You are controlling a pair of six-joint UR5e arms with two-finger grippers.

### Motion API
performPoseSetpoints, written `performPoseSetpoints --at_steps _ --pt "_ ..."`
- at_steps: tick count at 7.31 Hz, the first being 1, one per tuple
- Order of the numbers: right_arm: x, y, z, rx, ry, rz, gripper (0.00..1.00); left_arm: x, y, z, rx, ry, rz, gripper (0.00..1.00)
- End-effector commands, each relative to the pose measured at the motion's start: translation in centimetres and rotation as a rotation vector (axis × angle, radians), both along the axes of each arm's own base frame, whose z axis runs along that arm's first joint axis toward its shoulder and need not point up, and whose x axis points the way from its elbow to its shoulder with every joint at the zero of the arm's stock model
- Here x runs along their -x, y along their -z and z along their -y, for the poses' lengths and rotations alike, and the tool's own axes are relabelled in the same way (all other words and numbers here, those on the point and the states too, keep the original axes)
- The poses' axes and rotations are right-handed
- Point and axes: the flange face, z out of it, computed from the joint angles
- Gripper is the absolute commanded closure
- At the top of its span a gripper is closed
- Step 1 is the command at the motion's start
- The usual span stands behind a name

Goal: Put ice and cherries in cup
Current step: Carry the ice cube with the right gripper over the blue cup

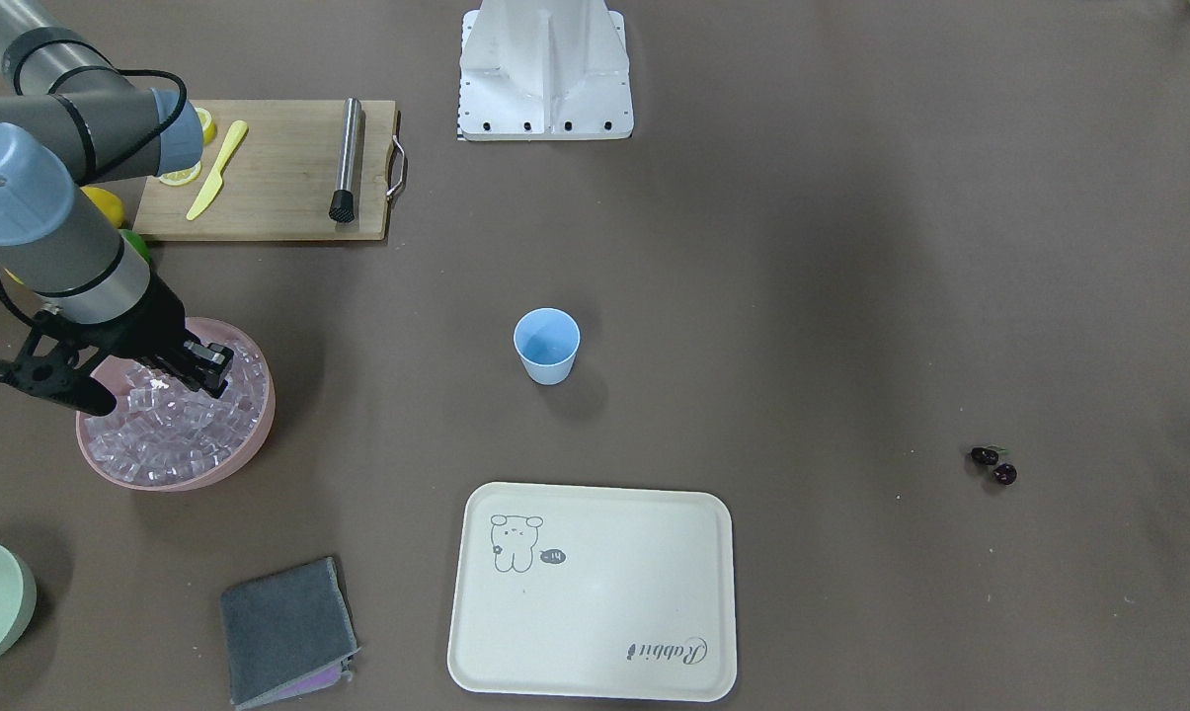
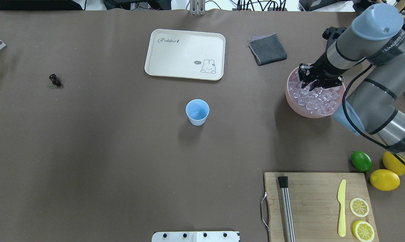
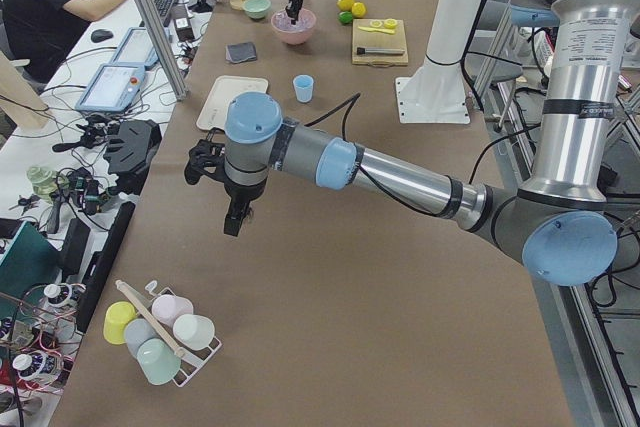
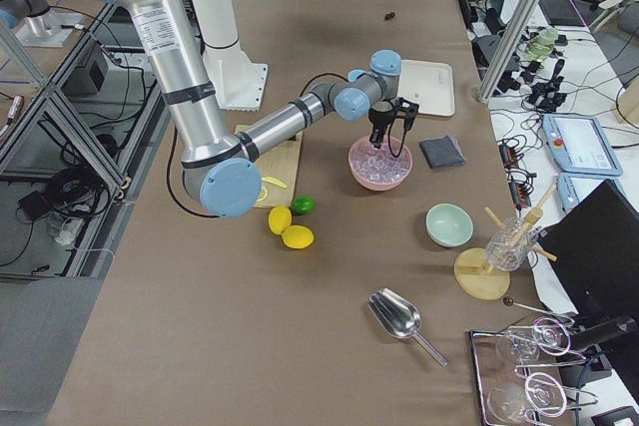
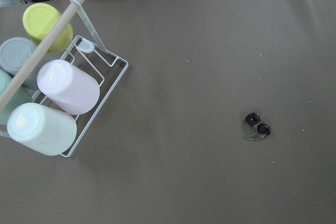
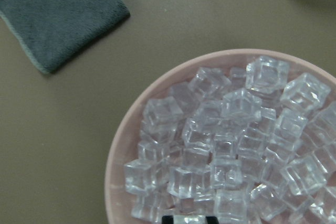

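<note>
The light-blue cup (image 2: 197,112) stands upright and empty mid-table, also in the front view (image 1: 546,346). Many ice cubes (image 6: 236,145) fill the pink bowl (image 2: 291,101). My right gripper (image 2: 310,85) is above the bowl; in the right wrist view its fingertips (image 6: 168,217) sit close on either side of one ice cube (image 6: 189,219). The cherries (image 2: 54,80) lie on the table far to the left, also in the left wrist view (image 5: 257,126). My left gripper (image 3: 235,217) hangs high above that end; I cannot tell if it is open.
A cream tray (image 2: 182,53) and a grey cloth (image 2: 267,49) lie beyond the cup. A cutting board (image 2: 316,201) holds a muddler, a knife and lemon slices. A lime (image 2: 361,161) and lemons (image 2: 384,179) lie beside it. A cup rack (image 5: 52,93) stands near the cherries.
</note>
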Motion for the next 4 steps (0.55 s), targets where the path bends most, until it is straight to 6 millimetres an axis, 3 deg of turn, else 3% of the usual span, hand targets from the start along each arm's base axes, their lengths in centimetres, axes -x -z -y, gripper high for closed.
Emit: performPoseSetpoints --at_steps 1,2,3,4 --pt "1.3 8.4 1.9 0.014 0.019 0.004 0.83 0.0 0.0 -0.1 0.001 0.000 0.000 0.02" --pt "4.9 13.5 0.8 0.066 -0.020 -0.004 0.83 0.0 -0.1 -0.1 0.002 0.000 0.000 0.02" --pt "10.5 18.1 -2.0 0.084 -0.066 0.000 0.83 0.0 0.0 0.0 0.000 0.001 0.000 0.02" --pt "14.7 21.1 -4.7 0.090 -0.089 0.008 0.83 0.0 0.0 0.0 0.002 0.001 0.000 0.02"
